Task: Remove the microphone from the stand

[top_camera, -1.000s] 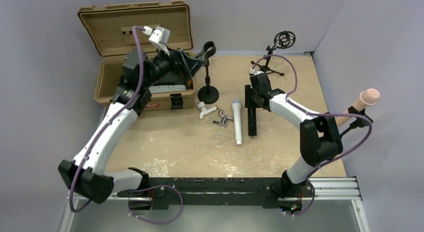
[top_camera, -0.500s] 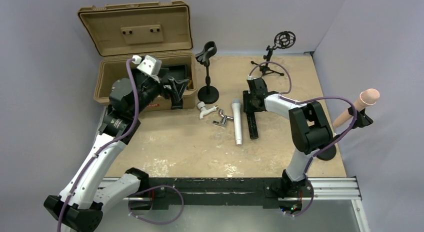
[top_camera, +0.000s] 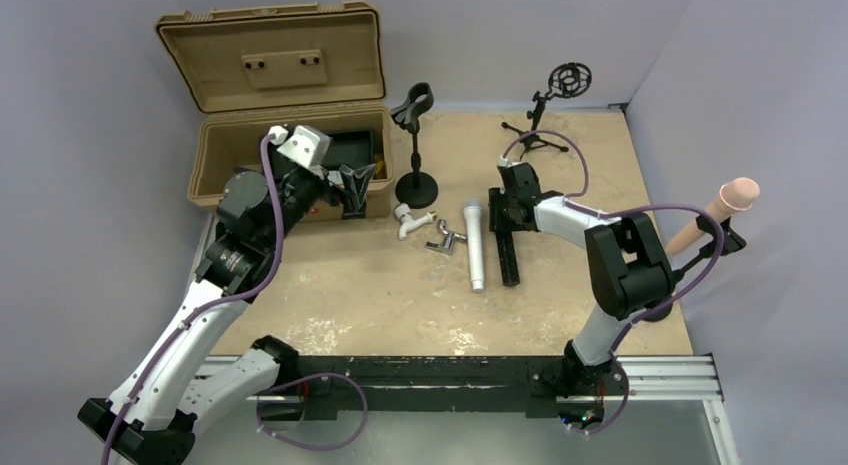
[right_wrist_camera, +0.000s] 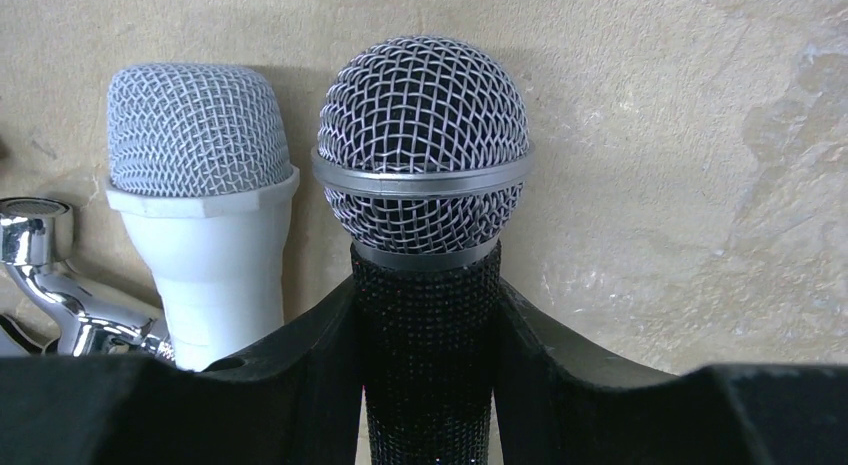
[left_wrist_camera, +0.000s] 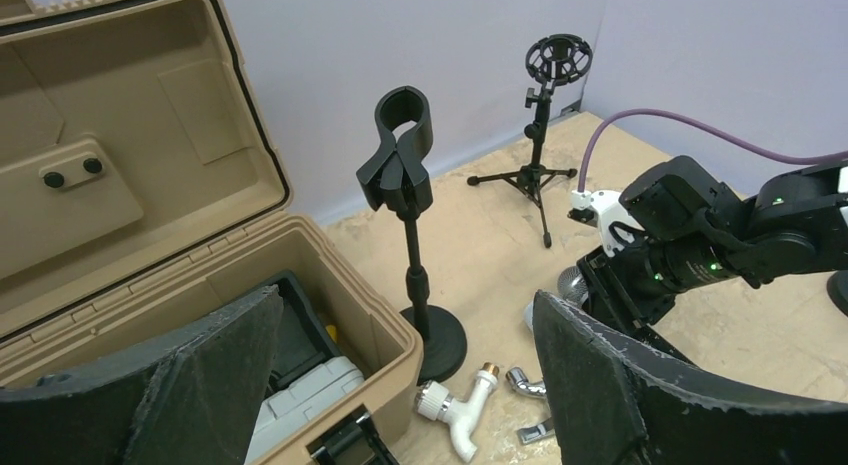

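Table point(top_camera: 330, 285): sandy top, tan case point(top_camera: 270, 55) open at the far left.
Stand point(top_camera: 415, 145) upright just right of the case; its clip point(left_wrist_camera: 402, 135) is empty.
Black mic point(right_wrist_camera: 420, 155) lies lengthwise on or just above the table right of centre, well apart from the stand. White mic point(top_camera: 476, 250) lies parallel and just beside it on its left. I take the black one as the task's thing. A pink mic point(top_camera: 735, 195) sits in another stand at the right edge.
Left gripper point(top_camera: 355, 180): fingers spread wide, holding nothing, over the case's front wall.
Right gripper point(top_camera: 507, 217): pinching the black mic's handle.
Small tap fittings point(top_camera: 425, 230) left of the white mic.

Judgement: mic is out of the clip, so the step is the set-down.
- Confirm the handle rests on the table before letting go, since contact is not clear from these views.
- Open slowly and lift straight up. A sideways drag would roll it into the white mic.

Mic relative to right gripper: handle sits between the fingers, just below the grille, and the head pokes out past the fingertips.
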Motion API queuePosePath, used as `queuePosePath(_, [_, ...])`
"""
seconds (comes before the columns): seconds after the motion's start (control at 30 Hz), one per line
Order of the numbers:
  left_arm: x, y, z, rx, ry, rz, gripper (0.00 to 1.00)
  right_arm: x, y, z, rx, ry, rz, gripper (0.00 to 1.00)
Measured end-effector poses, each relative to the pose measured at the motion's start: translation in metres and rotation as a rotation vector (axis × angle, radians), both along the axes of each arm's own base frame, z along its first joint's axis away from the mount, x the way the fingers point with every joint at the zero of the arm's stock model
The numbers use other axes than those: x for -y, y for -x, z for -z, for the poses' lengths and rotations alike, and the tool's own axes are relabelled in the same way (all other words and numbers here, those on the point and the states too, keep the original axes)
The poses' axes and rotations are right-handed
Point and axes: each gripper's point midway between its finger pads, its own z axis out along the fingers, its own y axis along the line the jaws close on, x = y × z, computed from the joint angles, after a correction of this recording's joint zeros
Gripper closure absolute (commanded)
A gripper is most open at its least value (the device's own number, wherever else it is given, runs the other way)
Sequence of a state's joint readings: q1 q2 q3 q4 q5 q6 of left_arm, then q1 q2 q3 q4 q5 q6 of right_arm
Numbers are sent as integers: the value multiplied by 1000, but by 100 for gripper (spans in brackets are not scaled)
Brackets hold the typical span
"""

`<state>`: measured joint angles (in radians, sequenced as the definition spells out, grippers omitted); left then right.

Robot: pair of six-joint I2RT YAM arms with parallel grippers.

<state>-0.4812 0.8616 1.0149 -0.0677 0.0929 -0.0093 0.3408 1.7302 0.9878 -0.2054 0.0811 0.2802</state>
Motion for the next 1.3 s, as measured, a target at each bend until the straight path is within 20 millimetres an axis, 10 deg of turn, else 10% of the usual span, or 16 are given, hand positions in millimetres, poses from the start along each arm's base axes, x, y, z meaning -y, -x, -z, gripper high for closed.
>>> queuePosePath(0.63, [-4,-8,12,-25,-14,-39,8,-2,-7,-43,84,-20,-12,42])
queuePosePath(0.87, [-8,-9,13,-26,-12,-61,8,-22,-49,-147,320,-111,-48,28])
queuePosePath(1.1, [-18,-8,13,-18,-4,-111,8,-87,-69,-275,594,-514,-190,20])
queuePosePath(1.3, [-22,-9,7,4,11,-132,8,-147,-69,-327,630,-787,-324,14])
